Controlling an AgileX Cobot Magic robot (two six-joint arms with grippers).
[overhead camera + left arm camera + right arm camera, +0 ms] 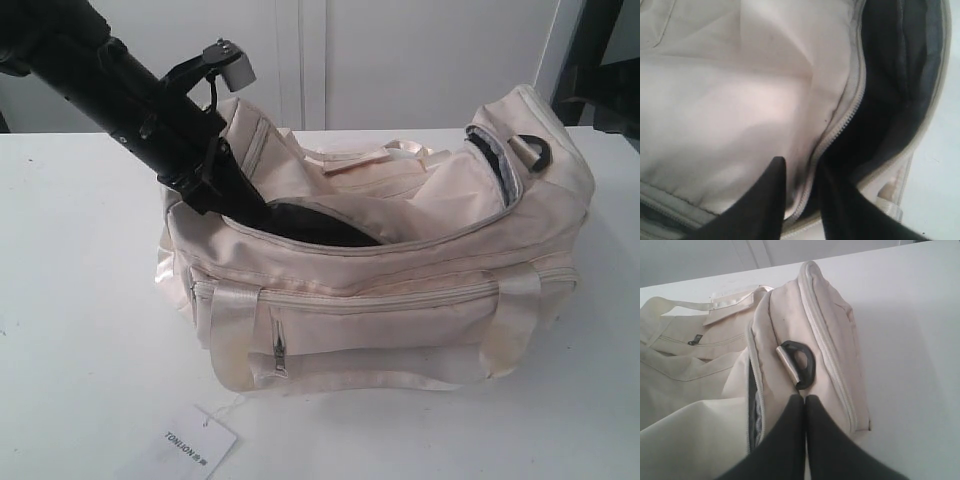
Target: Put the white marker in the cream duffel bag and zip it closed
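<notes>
While sunk in the bag's open mouth, left pincer point(801, 167): spread, dark fingers point(760, 210) either side of the zipper point(840, 130) edge; grip on that edge not clear.
Right pincer point(805, 397): pressed together with nothing between, tips in the air by the bag's end panel, clear of it.
Cream duffel bag point(400, 330): resting on the white worktop point(80, 300), top zip gaping, left pincer inside one end, right pincer clear of the opposite end.
White marker: out of sight in all three views.
Dark lining point(890, 75): beyond the left pincer's fingers, past the zipper teeth.
Black D-ring point(801, 362): just ahead of the right pincer's tips, on the end panel.
Paper tag point(195, 445): flat on the worktop in front of the bag, well apart from both pincers.
Left arm point(130, 90): slanting down behind its pincer into the mouth.
</notes>
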